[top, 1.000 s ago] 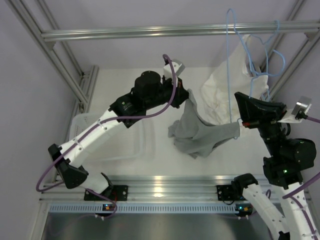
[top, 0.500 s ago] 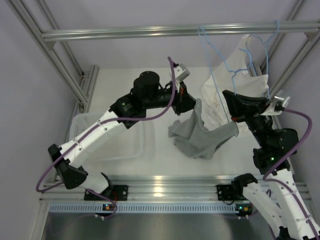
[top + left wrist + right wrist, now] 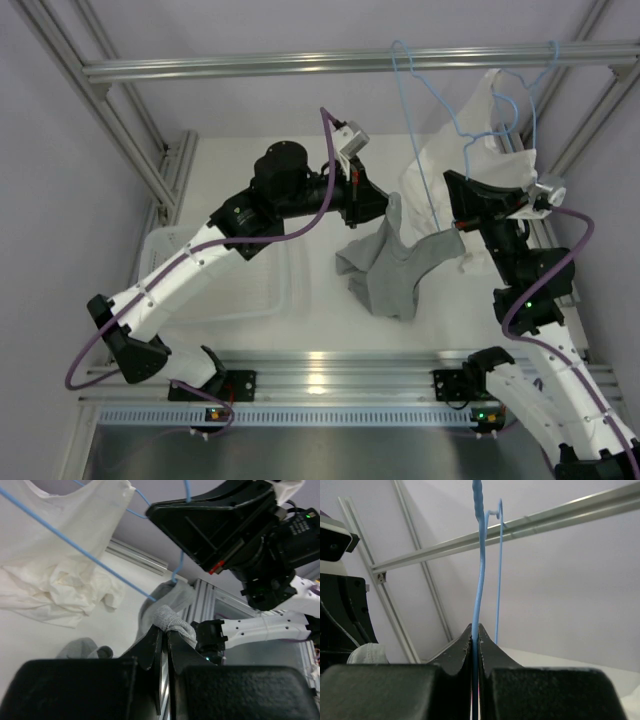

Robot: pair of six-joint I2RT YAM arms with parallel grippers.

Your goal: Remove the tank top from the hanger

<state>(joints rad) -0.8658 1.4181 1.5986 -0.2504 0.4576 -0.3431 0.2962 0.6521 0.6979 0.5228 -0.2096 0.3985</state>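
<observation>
The grey tank top [image 3: 388, 272] droops to the table between my two grippers. My left gripper [image 3: 386, 207] is shut on one bunched strap, seen as a grey wad [image 3: 172, 621] at the closed jaws [image 3: 164, 630]. The other strap end still reaches the light-blue hanger [image 3: 428, 150] near my right gripper [image 3: 455, 218]. My right gripper [image 3: 475, 628] is shut on the hanger's wire [image 3: 479, 565]. The hanger's empty shoulder end is up at the overhead rail. In the left wrist view the hanger wire [image 3: 85, 555] runs down to the grey cloth.
A white garment [image 3: 470, 165] hangs on a second blue hanger [image 3: 535, 85] behind my right gripper; it also shows in the left wrist view [image 3: 55, 575]. An aluminium rail [image 3: 300, 65] crosses overhead. A clear plastic bin [image 3: 240, 290] sits at the left.
My right gripper has moved left and back with the hanger, whose empty shoulder end swung left along the rail. The tank top's right side has drawn in. My left gripper shifted slightly.
</observation>
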